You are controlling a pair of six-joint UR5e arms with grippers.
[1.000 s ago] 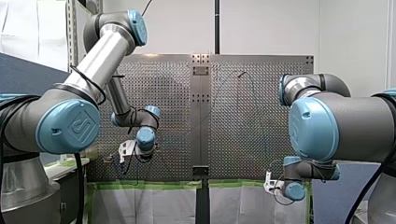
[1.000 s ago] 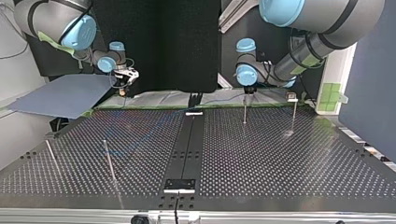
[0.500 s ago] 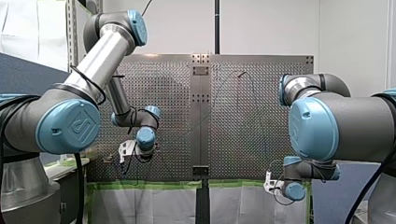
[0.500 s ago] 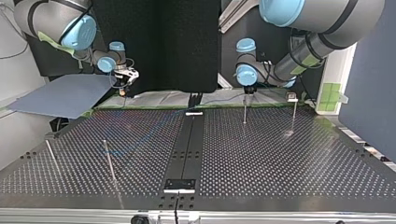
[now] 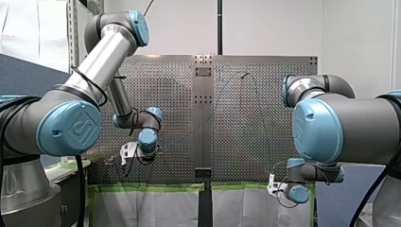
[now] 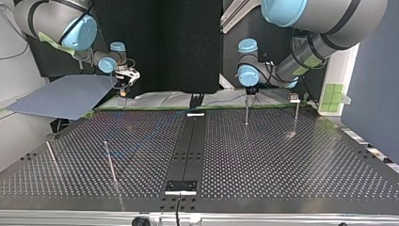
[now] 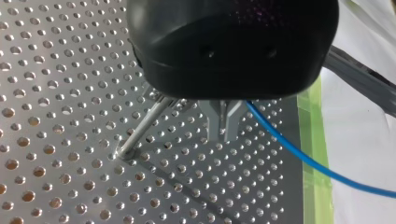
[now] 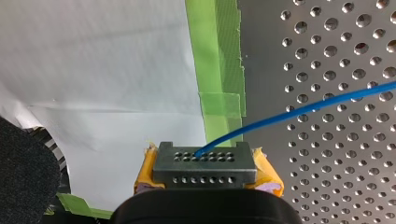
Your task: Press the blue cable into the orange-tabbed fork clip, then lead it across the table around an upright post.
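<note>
In the left wrist view my left gripper (image 7: 224, 135) has its metal fingers shut on the blue cable (image 7: 299, 156), which trails off sideways over the green tape. An upright post (image 7: 144, 123) stands right beside the fingers. In the top view this gripper (image 6: 251, 94) hangs just above that post (image 6: 246, 113) at the table's far edge. My right gripper (image 8: 204, 161), with yellow pads, is shut on the cable (image 8: 299, 112) near its end, off the table's edge. A small clip (image 6: 294, 98) sits on a second post further to the top view's right. The cable (image 6: 141, 136) sags faintly across the table.
Two more thin posts (image 6: 110, 162) (image 6: 51, 157) lean at the top view's near left. A grey-blue board (image 6: 61, 96) lies beyond the table there. Green tape (image 8: 219, 70) and white sheeting edge the perforated plate. A black rail (image 6: 188, 150) runs down the table's middle.
</note>
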